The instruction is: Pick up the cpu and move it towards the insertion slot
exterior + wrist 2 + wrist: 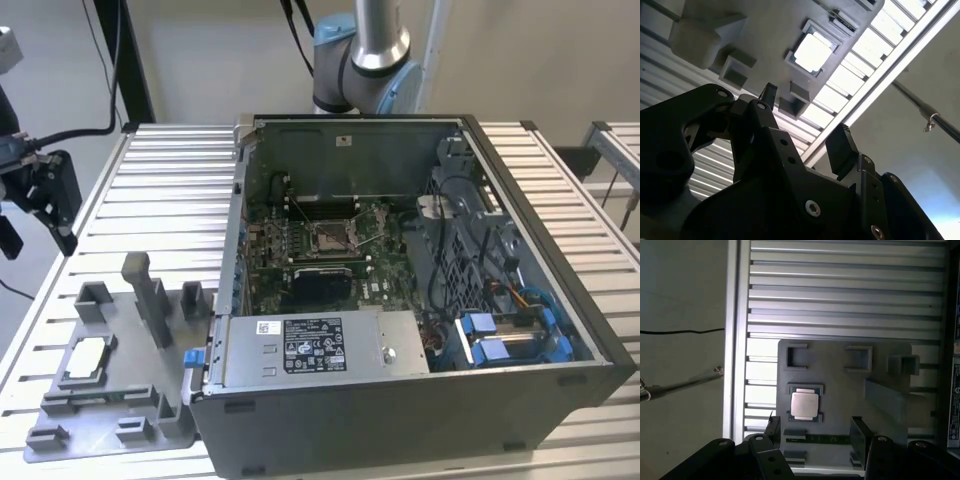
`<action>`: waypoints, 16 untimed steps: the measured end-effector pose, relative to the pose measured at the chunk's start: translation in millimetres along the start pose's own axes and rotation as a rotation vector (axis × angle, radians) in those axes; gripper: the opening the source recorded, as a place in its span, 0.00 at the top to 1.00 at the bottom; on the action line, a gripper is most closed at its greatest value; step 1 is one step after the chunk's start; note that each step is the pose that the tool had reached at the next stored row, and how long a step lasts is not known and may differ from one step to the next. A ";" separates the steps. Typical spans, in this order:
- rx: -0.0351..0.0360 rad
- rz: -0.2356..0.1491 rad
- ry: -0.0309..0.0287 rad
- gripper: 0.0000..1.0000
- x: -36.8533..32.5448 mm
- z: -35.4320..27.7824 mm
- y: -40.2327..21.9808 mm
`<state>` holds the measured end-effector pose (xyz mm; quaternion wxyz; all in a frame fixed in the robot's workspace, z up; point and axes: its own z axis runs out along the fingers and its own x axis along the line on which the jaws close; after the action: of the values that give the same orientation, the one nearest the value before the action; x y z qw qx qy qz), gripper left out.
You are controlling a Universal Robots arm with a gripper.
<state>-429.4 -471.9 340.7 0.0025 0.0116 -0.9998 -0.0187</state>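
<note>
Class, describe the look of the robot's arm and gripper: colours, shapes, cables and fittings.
The arm is a silver-grey tube with pale blue joint caps and black cables beside it. The gripper is matt black, built of angular linked plates with round holes and hex-socket screws, ending in two narrow flat fingers.

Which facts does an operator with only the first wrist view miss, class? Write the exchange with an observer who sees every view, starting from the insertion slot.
Operator: Where is the insertion slot?
Observer: In the exterior view it sits on the green board inside the open computer case.
Operator: And the arm's base?
Observer: It stands beyond the case's far wall in the exterior view.
</note>
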 end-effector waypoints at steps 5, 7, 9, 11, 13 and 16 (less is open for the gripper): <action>-0.0001 0.000 -0.0001 0.00 0.0 0.5 0.0; -0.0001 0.000 -0.0001 0.00 0.0 0.5 0.0; -0.0001 0.000 -0.0001 0.00 0.0 0.5 0.0; -0.0001 0.000 -0.0001 0.00 0.0 0.5 0.0; -0.0002 0.000 -0.0004 0.00 0.0 1.0 0.0; -0.0001 0.000 -0.0002 0.00 0.0 3.7 -0.1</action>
<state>-429.4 -471.9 336.9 0.0024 0.0116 -0.9998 -0.0188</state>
